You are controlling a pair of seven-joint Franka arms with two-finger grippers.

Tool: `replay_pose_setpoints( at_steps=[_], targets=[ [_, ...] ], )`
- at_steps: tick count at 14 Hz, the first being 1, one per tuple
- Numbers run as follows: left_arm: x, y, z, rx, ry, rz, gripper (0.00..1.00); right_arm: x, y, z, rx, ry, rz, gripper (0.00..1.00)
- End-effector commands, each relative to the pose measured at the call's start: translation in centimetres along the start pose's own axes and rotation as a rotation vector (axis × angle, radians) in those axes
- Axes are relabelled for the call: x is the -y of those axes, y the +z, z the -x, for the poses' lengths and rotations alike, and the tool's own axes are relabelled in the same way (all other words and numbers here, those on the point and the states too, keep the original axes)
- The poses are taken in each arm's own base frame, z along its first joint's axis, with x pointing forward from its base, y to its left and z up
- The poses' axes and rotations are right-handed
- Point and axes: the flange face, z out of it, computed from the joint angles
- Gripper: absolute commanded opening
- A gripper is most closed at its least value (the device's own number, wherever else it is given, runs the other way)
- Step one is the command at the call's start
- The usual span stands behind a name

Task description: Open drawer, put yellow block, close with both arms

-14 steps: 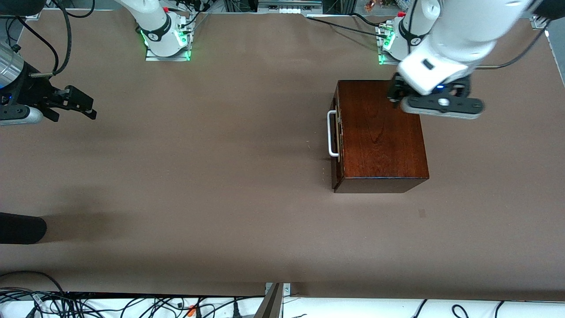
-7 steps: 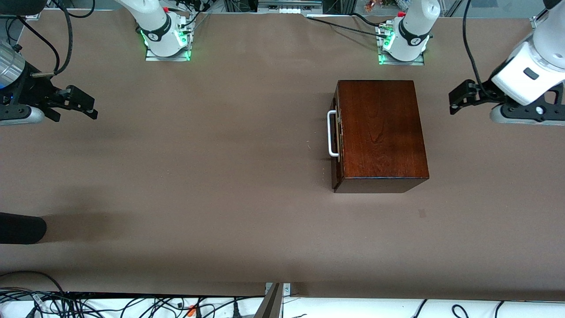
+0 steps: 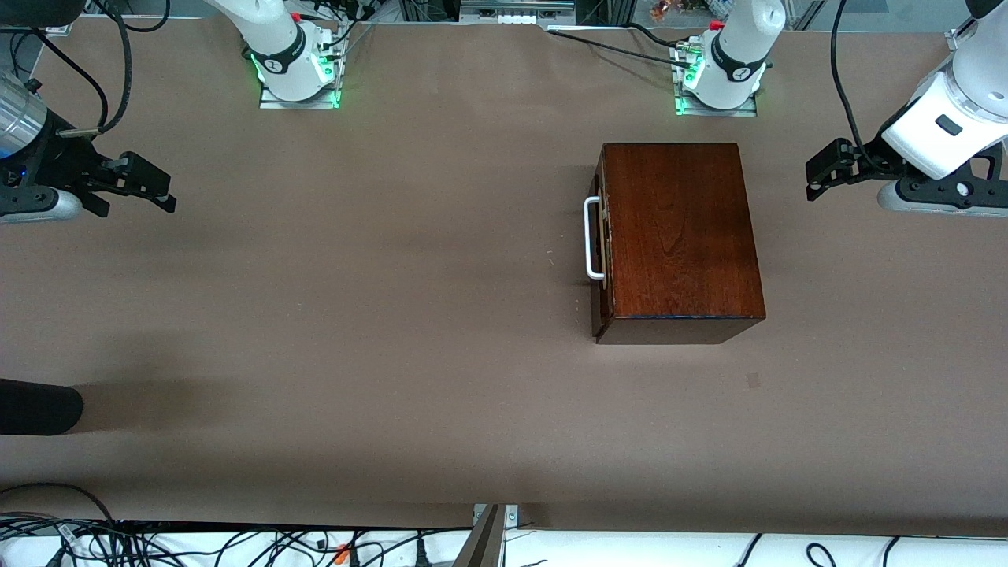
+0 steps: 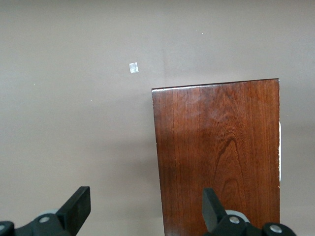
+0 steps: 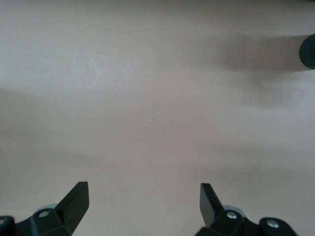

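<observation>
The right gripper point(image 3: 150, 189) is hanging over the bare brown table point(image 3: 354, 315) at the right arm's end, its fingers point(image 5: 76, 199) standing wide apart with nothing between them; the right wrist view is showing only tabletop beneath it, plus the rounded end of a black object point(image 5: 309, 51) at the frame's edge. That same black object point(image 3: 35, 407) is lying on the table at the right arm's end, nearer the front camera than the gripper. Moving across the front view, the drawer point(image 3: 600, 240) is sitting pushed fully into its dark mahogany box point(image 3: 681, 236), its white bar handle point(image 3: 591, 239) facing the right arm's end of the table; the box is resting toward the left arm's end, just in front of the left arm's base point(image 3: 720, 75). The yellow block is not showing in any view. The left gripper point(image 3: 827, 169) is hovering over the table beside the box, toward the left arm's end and apart from it; its fingers point(image 4: 78, 206) are spread wide and holding nothing, with the box top point(image 4: 219, 152) lying below one of them.
</observation>
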Motion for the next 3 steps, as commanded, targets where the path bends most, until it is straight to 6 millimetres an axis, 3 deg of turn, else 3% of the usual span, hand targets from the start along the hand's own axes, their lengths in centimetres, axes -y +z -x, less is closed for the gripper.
replay_pose_setpoints(
  at_steps=[1,3],
  targets=[
    [-0.02,-0.43,0.77,-0.018,0.020,0.009,1.00,0.57,-0.63,-0.11,-0.010,-0.010,-0.016,1.00],
    [0.03,-0.57,0.76,-0.021,0.020,0.005,1.00,0.56,-0.61,-0.10,-0.008,-0.010,-0.014,1.00]
  ],
)
